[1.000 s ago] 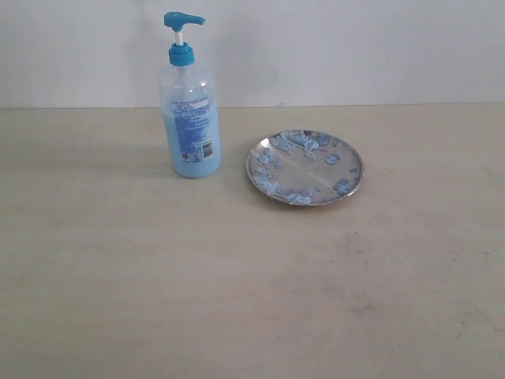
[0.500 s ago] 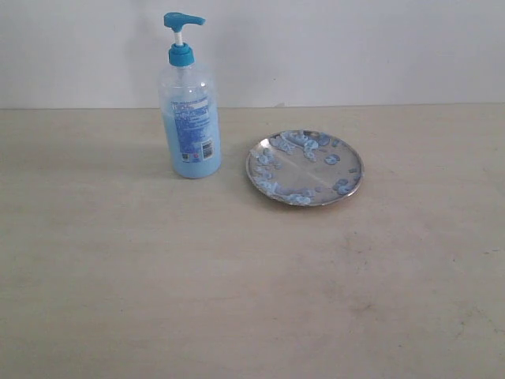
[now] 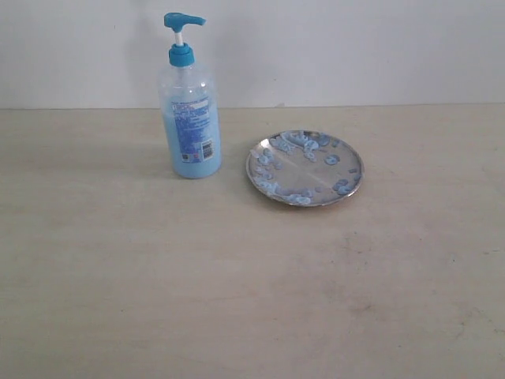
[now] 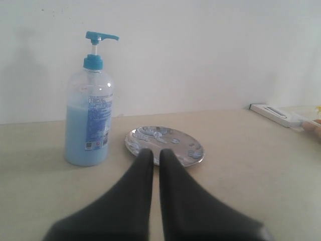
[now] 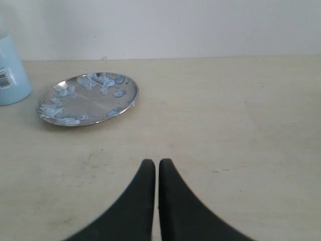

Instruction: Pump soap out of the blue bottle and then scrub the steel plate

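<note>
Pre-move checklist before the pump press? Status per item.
1. Bottle upright: ok.
2. Pump head raised, nothing on it: ok.
3. Plate under pump head: not ok, it lies apart, beside the bottle.
4. Left gripper empty: ok, shut.
5. Right gripper empty: ok, shut.
6. Scrubber in view: not ok, none seen.

Upper left, the blue bottle (image 3: pixel 189 118) shows pale blue soap (image 3: pixel 177 154) under a bright blue pump head (image 3: pixel 183 20) (blue label (image 3: pixel 197 130), dark barcode stripes). Centre right, the steel plate (image 3: pixel 304 177) gleams silver, speckled pale blue, on the beige table (image 3: pixel 237 300).
</note>
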Robot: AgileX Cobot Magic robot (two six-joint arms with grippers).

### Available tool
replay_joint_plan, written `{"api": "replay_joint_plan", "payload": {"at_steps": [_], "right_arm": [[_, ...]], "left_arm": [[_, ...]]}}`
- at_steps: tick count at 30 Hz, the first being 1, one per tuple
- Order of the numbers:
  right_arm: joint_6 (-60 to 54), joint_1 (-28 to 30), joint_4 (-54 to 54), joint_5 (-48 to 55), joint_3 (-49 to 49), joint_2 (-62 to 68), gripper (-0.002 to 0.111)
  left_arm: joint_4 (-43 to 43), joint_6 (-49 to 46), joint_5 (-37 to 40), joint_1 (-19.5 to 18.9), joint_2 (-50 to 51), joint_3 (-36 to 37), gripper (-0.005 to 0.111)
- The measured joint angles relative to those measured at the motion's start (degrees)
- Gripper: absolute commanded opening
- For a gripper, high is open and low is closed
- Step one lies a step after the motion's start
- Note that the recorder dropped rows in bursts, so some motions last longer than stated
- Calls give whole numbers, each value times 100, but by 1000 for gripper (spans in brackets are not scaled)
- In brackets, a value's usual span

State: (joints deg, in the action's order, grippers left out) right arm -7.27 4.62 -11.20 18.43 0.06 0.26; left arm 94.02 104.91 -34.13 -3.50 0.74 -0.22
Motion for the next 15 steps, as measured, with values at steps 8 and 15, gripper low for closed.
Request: {"api": "replay_joint_plan", "payload": {"at_steps": [8,15], "right_arm": [[0,0,0,12,0,0,0],[0,0,0,12,0,0,0]], "left_arm": [[-286,0,943,748,-59,0,4],[-2751,-199,3249,1089,-74,-1288,4]]}}
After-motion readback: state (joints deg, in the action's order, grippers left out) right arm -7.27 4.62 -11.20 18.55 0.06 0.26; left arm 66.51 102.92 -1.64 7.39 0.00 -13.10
